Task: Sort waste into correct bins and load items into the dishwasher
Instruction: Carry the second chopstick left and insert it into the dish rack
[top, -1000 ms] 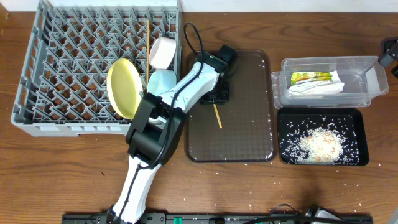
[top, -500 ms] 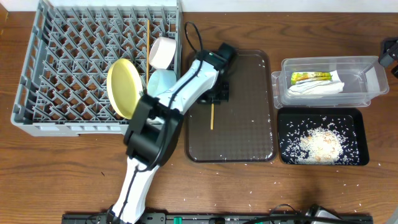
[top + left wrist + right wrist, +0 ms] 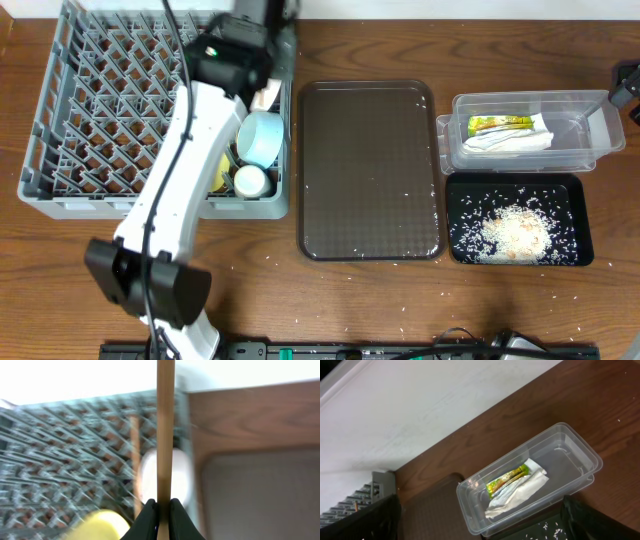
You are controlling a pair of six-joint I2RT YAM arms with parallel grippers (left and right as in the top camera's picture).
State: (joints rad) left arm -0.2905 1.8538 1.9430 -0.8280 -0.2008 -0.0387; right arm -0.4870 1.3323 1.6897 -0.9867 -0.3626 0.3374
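Left gripper (image 3: pixel 162 516) clamped 1 chopstick (image 3: pixel 165 420); 1 other chopstick (image 3: pixel 134 445), 1 blue bowl (image 3: pixel 262 137), 1 white bowl (image 3: pixel 181 475) and 1 cup (image 3: pixel 249 180) sat in the rack (image 3: pixel 100 207). Right gripper (image 3: pixel 480 521) gaped empty.

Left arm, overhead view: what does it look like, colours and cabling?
The left arm has white tubular links joined by bulky black joint housings, with a thin black cable running along it. In the wrist view its fingers are slim, black and tapered.
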